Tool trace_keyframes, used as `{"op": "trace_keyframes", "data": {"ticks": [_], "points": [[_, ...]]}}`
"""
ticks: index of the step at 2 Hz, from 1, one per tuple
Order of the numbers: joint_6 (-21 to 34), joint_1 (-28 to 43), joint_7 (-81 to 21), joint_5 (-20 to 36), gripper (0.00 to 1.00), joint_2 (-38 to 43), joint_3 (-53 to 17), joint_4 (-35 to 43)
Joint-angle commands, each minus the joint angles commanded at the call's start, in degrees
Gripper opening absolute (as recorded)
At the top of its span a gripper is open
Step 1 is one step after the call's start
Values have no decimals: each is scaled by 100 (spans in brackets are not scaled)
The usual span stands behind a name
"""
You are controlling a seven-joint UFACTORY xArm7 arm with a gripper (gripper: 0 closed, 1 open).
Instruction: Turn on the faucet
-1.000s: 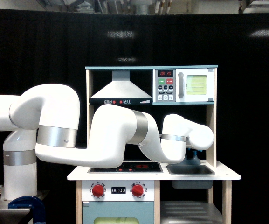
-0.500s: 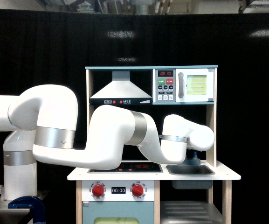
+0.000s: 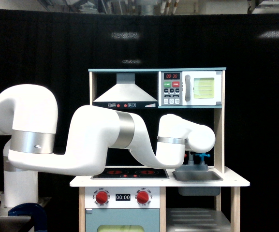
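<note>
Here the arm's (image 3: 105,142) last white links cover most of what matters: the gripper itself is out of sight behind the wrist segment, so whether it is released or clenched cannot be told. Of the faucet (image 3: 198,159) only a little shows, just to the exterior view's right of the wrist: a blue cross-shaped handle on a short grey stem, standing at the back edge of the sink (image 3: 198,176). Its spout and any second handle are hidden behind the arm. The sink is a shallow grey basin set into the toy kitchen's tabletop (image 3: 236,182); its inside cannot be seen from this low angle. To the exterior view's left of it lies the hob (image 3: 129,172), partly covered by the arm's elbow. Above are the extractor hood (image 3: 124,93) and a toy microwave (image 3: 191,88), door closed.
</note>
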Motion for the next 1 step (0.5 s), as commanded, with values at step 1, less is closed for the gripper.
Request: {"op": "trace_keyframes", "data": {"ticks": [1], "points": [[637,-1461,46,-79,100,95,98,-826]]}}
